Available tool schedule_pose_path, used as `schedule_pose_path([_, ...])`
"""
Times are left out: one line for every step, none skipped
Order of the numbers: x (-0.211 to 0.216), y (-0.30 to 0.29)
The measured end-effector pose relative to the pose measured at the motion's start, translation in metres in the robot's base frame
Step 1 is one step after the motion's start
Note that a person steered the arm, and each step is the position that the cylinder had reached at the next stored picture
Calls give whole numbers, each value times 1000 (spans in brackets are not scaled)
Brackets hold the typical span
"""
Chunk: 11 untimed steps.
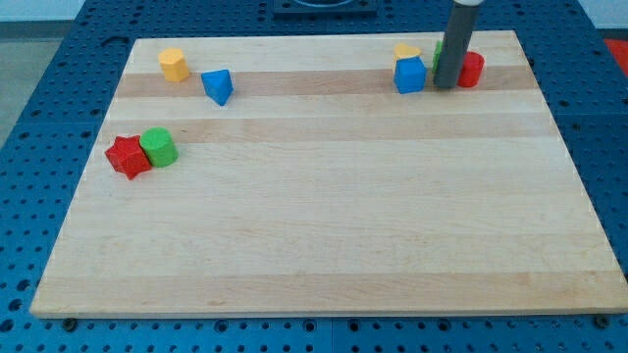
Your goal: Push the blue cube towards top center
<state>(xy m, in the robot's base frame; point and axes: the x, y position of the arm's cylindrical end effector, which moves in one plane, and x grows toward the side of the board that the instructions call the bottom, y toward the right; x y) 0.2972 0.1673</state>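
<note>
The blue cube (409, 75) sits near the view's top right of the wooden board (324, 226). My tip (446, 85) rests on the board just to the cube's right, close to or touching it. A yellow block (406, 51) lies right behind the cube. A red block (471, 70) sits just right of the rod. A green block (438, 55) is mostly hidden behind the rod.
A yellow block (174, 64) and a blue triangular block (218, 86) lie at the top left. A red star-shaped block (128, 156) and a green cylinder (158, 147) touch each other at the left edge.
</note>
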Motion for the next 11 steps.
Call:
schedule_pose_path([-18, 0])
schedule_pose_path([-26, -7])
schedule_pose_path([-11, -27])
schedule_pose_path([21, -48])
schedule_pose_path([55, -68])
schedule_pose_path([86, -88])
schedule_pose_path([98, -91])
schedule_pose_path([56, -58])
schedule_pose_path([54, -57])
schedule_pose_path([40, -57])
schedule_pose_path([22, -61])
